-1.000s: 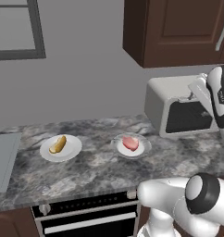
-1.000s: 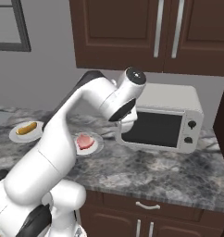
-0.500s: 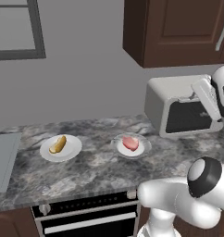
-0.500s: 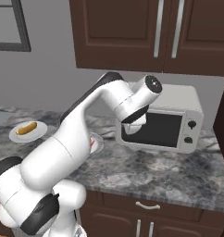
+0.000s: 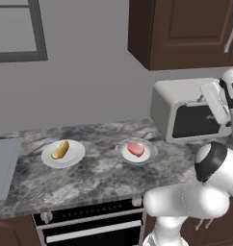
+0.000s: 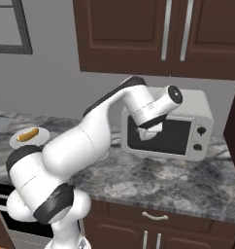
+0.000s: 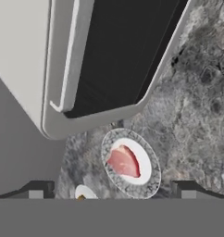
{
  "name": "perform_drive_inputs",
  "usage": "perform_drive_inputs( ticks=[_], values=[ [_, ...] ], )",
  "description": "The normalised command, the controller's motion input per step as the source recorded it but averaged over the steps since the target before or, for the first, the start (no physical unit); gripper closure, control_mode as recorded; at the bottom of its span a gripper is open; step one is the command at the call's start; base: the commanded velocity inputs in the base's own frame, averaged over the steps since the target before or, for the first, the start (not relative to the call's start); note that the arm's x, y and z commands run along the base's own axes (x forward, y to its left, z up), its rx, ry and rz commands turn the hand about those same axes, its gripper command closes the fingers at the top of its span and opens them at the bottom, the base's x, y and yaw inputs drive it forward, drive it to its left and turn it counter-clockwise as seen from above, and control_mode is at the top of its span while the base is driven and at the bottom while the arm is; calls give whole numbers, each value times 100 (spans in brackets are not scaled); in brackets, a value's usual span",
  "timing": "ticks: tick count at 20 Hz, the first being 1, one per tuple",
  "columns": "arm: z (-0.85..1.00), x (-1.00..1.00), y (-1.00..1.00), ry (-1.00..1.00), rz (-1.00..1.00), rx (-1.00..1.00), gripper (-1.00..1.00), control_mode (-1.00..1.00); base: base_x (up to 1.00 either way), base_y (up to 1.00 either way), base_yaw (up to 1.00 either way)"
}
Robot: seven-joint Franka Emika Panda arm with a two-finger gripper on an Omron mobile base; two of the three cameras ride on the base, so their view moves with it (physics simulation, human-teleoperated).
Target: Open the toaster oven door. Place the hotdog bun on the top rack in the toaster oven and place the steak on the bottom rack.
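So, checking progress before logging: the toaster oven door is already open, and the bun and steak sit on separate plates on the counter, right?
Not quite: the toaster oven door is shut, as the right base view shows. The hotdog bun and steak do sit on separate plates on the counter.

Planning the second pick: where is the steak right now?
The steak lies on a small plate on the counter, between the hotdog bun to its left and the toaster oven to its right.

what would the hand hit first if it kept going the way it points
Likely the steak on its plate, which sits between the open hand's fingertips in the hand view, below the closed oven door. Depth is unclear.
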Motion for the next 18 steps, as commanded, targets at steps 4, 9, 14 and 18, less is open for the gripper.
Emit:
perform_drive_inputs(
  ticks=[4, 9, 14, 18],
  values=[
    [-18, 41, -18, 14, -2, 4, -100, -100, 0, 0, 0],
    [-27, 30, -17, 13, -6, 10, -100, -100, 0, 0, 0],
    [-18, 29, -18, 6, -5, 12, -100, -100, 0, 0, 0],
    [-7, 23, -10, 0, -3, 8, -100, -100, 0, 0, 0]
  ],
)
